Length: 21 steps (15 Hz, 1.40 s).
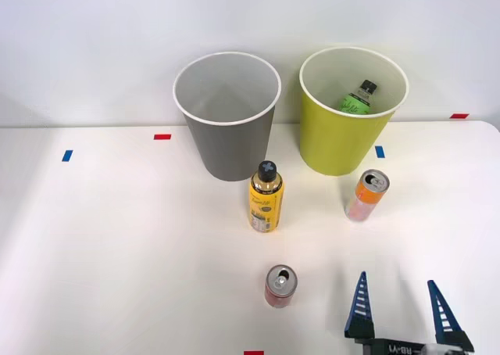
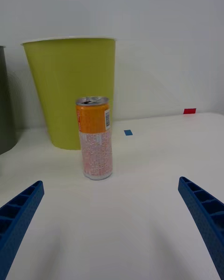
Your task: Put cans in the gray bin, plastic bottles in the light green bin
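Front view showed the right end effector (image 1: 400, 308) spread wide and empty at the near right of the bench (image 1: 117, 245), facing the slim orange can (image 1: 366, 195) upright just before the light green bin (image 1: 344, 136). Advancing squarely should seat that can mid-body between the fingers, clear of the bin wall.

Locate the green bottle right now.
In the front view, the green bottle sits inside the light green bin, at the table's back right, beside the gray bin.
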Motion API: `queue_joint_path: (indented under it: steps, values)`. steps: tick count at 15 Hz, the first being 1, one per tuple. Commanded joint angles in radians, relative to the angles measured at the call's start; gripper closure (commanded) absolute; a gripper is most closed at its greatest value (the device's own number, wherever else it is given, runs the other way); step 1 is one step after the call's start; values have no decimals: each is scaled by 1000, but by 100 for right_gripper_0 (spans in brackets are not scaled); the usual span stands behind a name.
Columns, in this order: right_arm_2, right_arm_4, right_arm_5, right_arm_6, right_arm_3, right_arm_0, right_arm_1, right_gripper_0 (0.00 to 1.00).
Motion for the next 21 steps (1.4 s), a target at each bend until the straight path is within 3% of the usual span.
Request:
queue_joint_path:
  steps: [1, 7, 18, 21]
  values:
    - [-20, -14, 54, 2, -1, -58, -9, 0]
    - [-109, -28, 203, 7, 11, -212, 24, 0]
    - [-201, -13, 178, 7, 292, -514, 69, 0]
    - [-214, -11, 192, 7, 312, -554, 73, 0]
